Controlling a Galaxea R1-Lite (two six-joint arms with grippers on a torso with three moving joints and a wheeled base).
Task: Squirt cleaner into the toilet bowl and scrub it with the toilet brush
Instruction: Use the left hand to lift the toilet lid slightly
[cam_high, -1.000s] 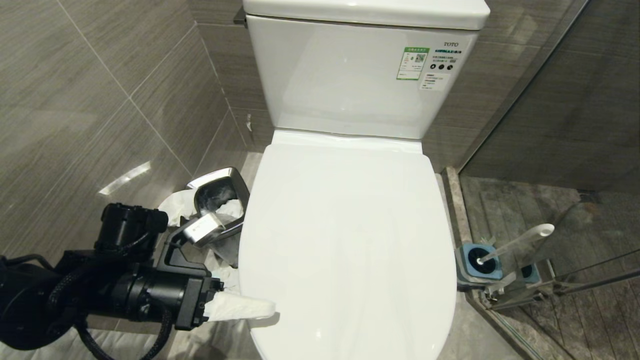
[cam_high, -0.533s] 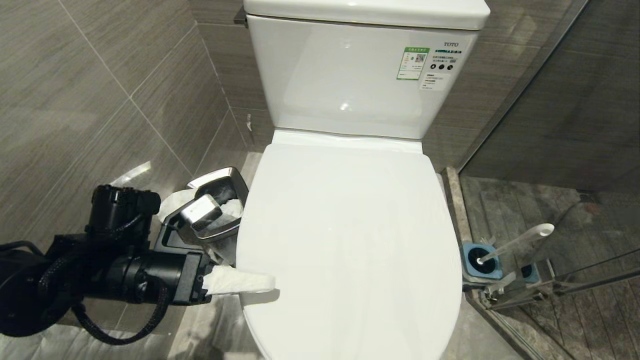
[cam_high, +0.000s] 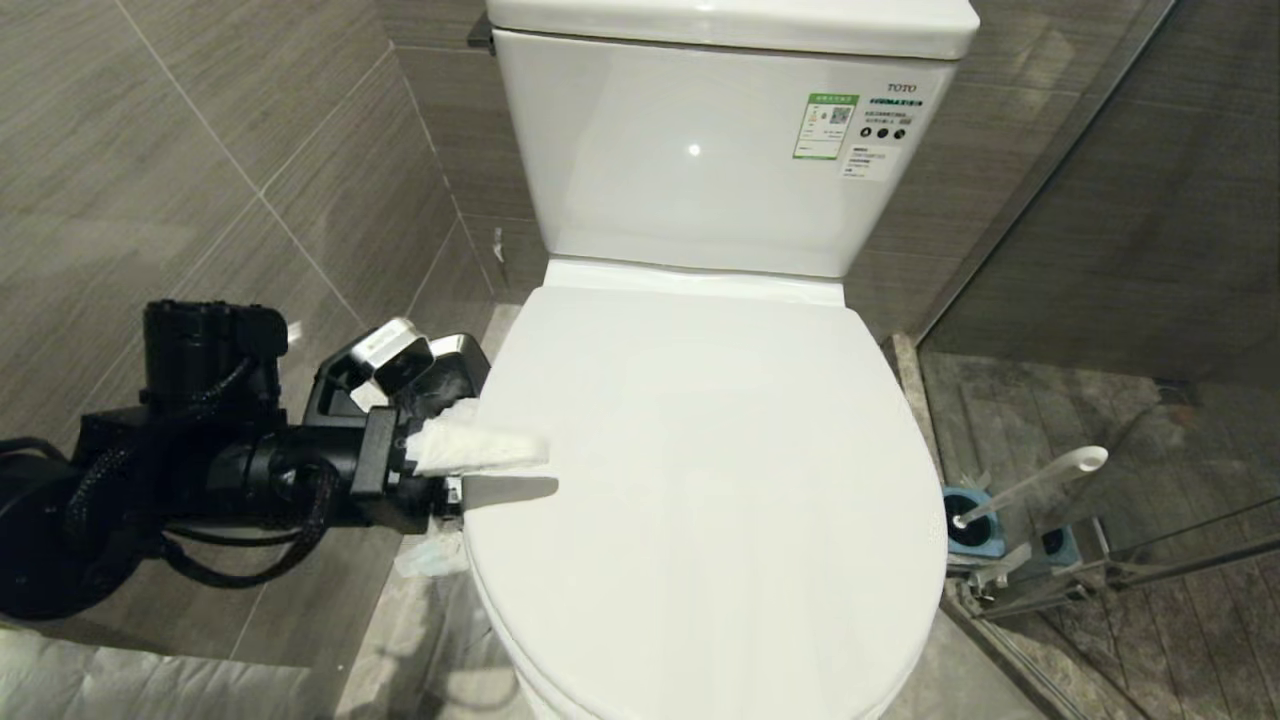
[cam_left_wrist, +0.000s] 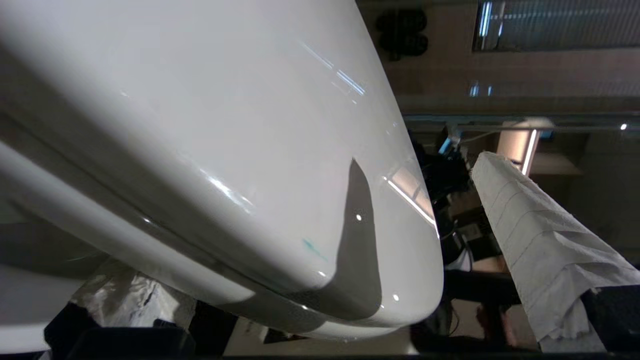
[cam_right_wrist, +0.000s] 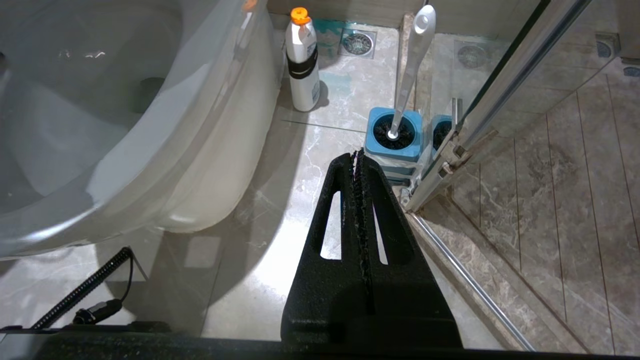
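Note:
The toilet bowl is hidden from the head view by its partly raised white lid (cam_high: 700, 480); its inside and outer wall (cam_right_wrist: 150, 125) show in the right wrist view. My left gripper (cam_high: 530, 470) is open at the lid's left edge, with a tissue-wrapped finger (cam_left_wrist: 540, 235) above the lid and the other finger hidden below. A small turquoise smear (cam_left_wrist: 312, 247) marks the lid's rim. The toilet brush (cam_high: 1030, 485) leans in its blue holder (cam_high: 972, 535) on the floor to the right. A white cleaner bottle (cam_right_wrist: 302, 65) with an orange cap stands beside the bowl. My right gripper (cam_right_wrist: 357, 152) hangs shut near the holder (cam_right_wrist: 395, 132).
A steel waste bin (cam_high: 455, 365) with a white liner stands behind my left gripper, against the tiled wall. The cistern (cam_high: 720, 150) rises at the back. A glass shower door (cam_right_wrist: 500, 90) and its metal track close off the right side.
My left gripper has risen and moved towards the cistern along the lid's left edge. The lid's front has come up with it. The right arm has kept still.

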